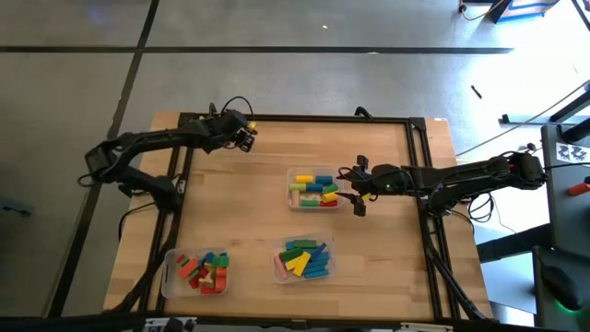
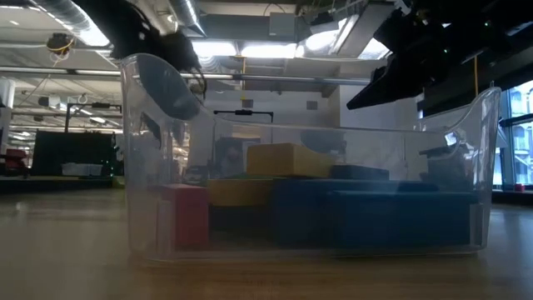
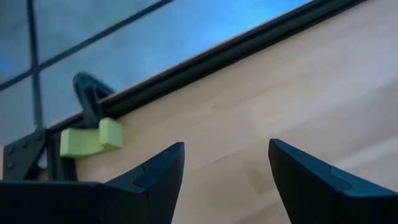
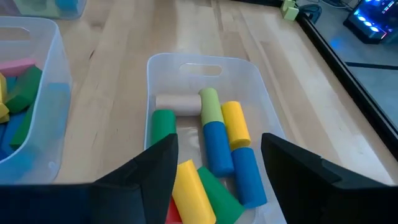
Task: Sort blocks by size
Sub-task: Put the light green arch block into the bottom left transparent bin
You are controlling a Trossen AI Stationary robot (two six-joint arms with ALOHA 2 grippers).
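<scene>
Right tool (image 1: 358,192), open, hides blocks (image 4: 217,149) nearest it.

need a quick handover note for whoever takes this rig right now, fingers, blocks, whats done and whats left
Left gripper: fingers open, empty, moving near the table's far left corner, away from the blocks.
Right gripper: fingers open, empty, at the right end of the middle tray, above its blocks.
Blocks: all sit in three clear trays. The middle tray holds short cylinders and rounded blocks, the front left tray mostly red small pieces, the front centre tray blue, green and yellow pieces. No loose block shows on the table.
Done: every visible block is in a tray.
Left: check that each tray holds one size; the pictures cannot settle that.
</scene>
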